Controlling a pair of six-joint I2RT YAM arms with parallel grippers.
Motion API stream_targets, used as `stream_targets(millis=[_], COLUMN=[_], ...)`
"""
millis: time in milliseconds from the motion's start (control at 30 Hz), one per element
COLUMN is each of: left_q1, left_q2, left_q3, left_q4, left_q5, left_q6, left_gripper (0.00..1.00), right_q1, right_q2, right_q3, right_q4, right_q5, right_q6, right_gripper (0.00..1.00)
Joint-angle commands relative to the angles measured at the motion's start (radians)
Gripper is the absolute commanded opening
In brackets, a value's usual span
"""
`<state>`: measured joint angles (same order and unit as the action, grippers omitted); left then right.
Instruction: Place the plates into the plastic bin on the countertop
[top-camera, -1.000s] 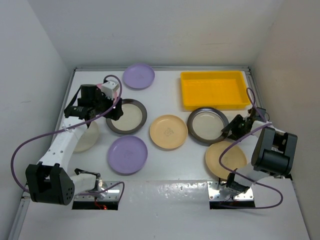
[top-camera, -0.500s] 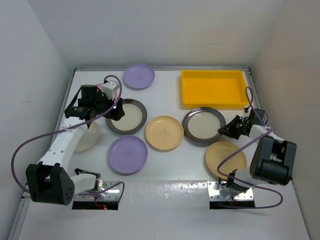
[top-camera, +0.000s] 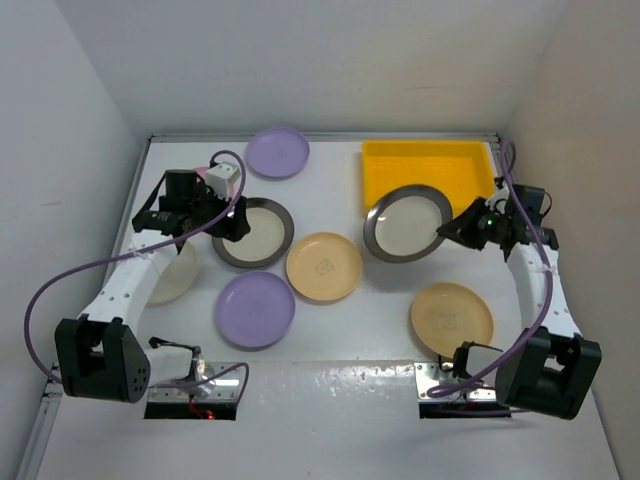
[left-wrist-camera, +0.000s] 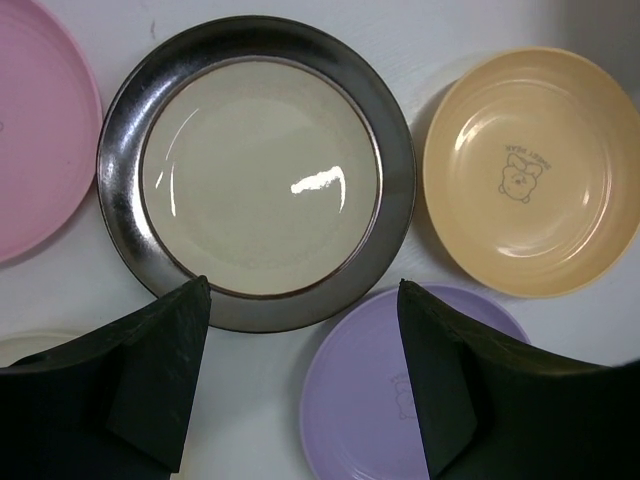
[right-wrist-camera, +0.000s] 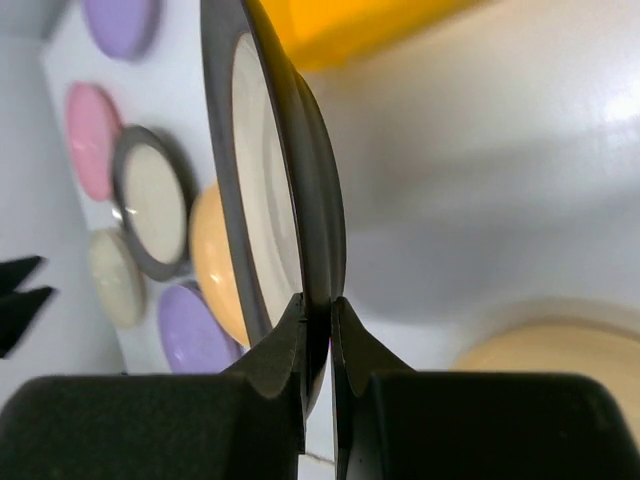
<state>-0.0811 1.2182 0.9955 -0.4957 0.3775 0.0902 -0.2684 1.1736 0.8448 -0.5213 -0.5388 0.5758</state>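
Dark-rimmed plate (top-camera: 405, 222) is up off the countertop (top-camera: 330, 195), tilted, at the yellow bin (top-camera: 430, 160) near wall, back-right corner. Right gripper (right-wrist-camera: 318, 310) pinches its rim tight, prob to tip it in. Left gripper (left-wrist-camera: 300, 300) is wide open, empty, over the other dark-rimmed plate (left-wrist-camera: 258, 165).

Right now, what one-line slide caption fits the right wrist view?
Right tool pinching the rim of a round dark-rimmed metallic plate, held edge-on, with the bright yellow plastic bin beyond.
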Motion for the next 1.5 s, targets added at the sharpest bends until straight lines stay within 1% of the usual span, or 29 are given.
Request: stream_targets(millis=[0,33,100,133,167,200,233,267,300,333,367,400,433,500,600,700,733,800,833,900,1033,1200,1400,1433,1467], left_q1=[0.0,0.0,0.021,0.047,0.062,0.078,0.111,0.13,0.147,0.177,0.193,0.21,0.24,0.265,0.288,0.31,0.323,0.333,0.333,0.322,0.301,0.3,0.3,0.3,0.3], left_q2=[0.039,0.05,0.078,0.111,0.13,0.15,0.17,0.208,0.228,0.248,0.283,0.297,0.297,0.307,0.322,0.359,0.392,0.428,0.443,0.487,0.54,0.616,0.661,0.661,0.661], left_q3=[0.038,0.038,0.081,0.098,0.133,0.149,0.163,0.172,0.189,0.189,0.189,0.18,0.166,0.119,0.078,0.078,0.078,0.089,0.1,0.11,0.111,0.16,0.173,0.173,0.173], left_q4=[0.026,0.026,-0.007,-0.024,-0.062,-0.082,-0.104,-0.144,-0.167,-0.193,-0.233,-0.253,-0.262,-0.262,-0.239,-0.202,-0.202,-0.176,-0.176,-0.153,-0.107,-0.073,-0.055,-0.055,-0.055], left_q5=[-0.018,-0.034,-0.044,-0.045,-0.029,-0.02,-0.008,0.003,0.015,0.015,0.015,0.04,0.052,0.063,0.051,0.051,0.073,0.084,0.113,0.141,0.15,0.141,0.118,0.107,0.107], left_q6=[-0.042,-0.052,-0.067,-0.078,-0.078,-0.078,-0.078,-0.089,-0.089,-0.089,-0.101,-0.101,-0.101,-0.112,-0.112,-0.124,-0.124,-0.145,-0.145,-0.168,-0.205,-0.25,-0.259,-0.259,-0.259], left_gripper=[0.77,0.77,0.8,0.8,0.81,0.81,0.81,0.81,0.8,0.78,0.77,0.75,0.75,0.74,0.74,0.74,0.74,0.74,0.74,0.74,0.74,0.74,0.74,0.74,0.74], right_q1=[-0.008,-0.009,-0.018,-0.022,-0.025,-0.031,-0.034,-0.035,-0.032,-0.031,-0.031,-0.029,-0.028,-0.029,-0.031,-0.031,-0.032,-0.034,-0.031,-0.034,-0.032,-0.034,-0.035,-0.034,-0.035], right_q2=[0.012,0.08,0.135,0.2,0.271,0.306,0.392,0.432,0.554,0.593,0.627,0.718,0.744,0.825,0.897,0.943,0.954,0.96,0.957,0.953,0.94,0.925,0.923,0.926,0.932], right_q3=[0.122,0.163,0.218,0.252,0.288,0.309,0.336,0.435,0.473,0.582,0.618,0.647,0.73,0.764,0.826,0.803,0.794,0.761,0.751,0.714,0.695,0.665,0.678,0.68,0.685], right_q4=[0.211,0.24,0.311,0.335,0.409,0.426,0.44,0.452,0.449,0.44,0.414,0.408,0.394,0.395,0.403,0.431,0.428,0.412,0.409,0.388,0.336,0.354,0.299,0.287,0.281], right_q5=[-0.128,-0.124,-0.096,-0.07,-0.061,-0.056,-0.07,-0.072,-0.075,-0.09,-0.089,-0.092,-0.096,-0.09,-0.067,-0.072,-0.07,-0.067,-0.058,-0.027,0.011,0.033,0.054,0.059,0.066], right_q6=[0.171,0.229,0.251,0.266,0.282,0.295,0.303,0.303,0.302,0.3,0.297,0.295,0.294,0.288,0.292,0.323,0.325,0.315,0.306,0.285,0.243,0.257,0.237,0.236,0.228], right_gripper=[0.0,0.0,0.0,0.0,0.0,0.0,0.0,0.0,0.0,0.0,0.0,0.0,0.0,0.0,0.0,0.0,0.0,0.07,0.1,0.12,0.0,0.0,0.0,0.06,0.29])
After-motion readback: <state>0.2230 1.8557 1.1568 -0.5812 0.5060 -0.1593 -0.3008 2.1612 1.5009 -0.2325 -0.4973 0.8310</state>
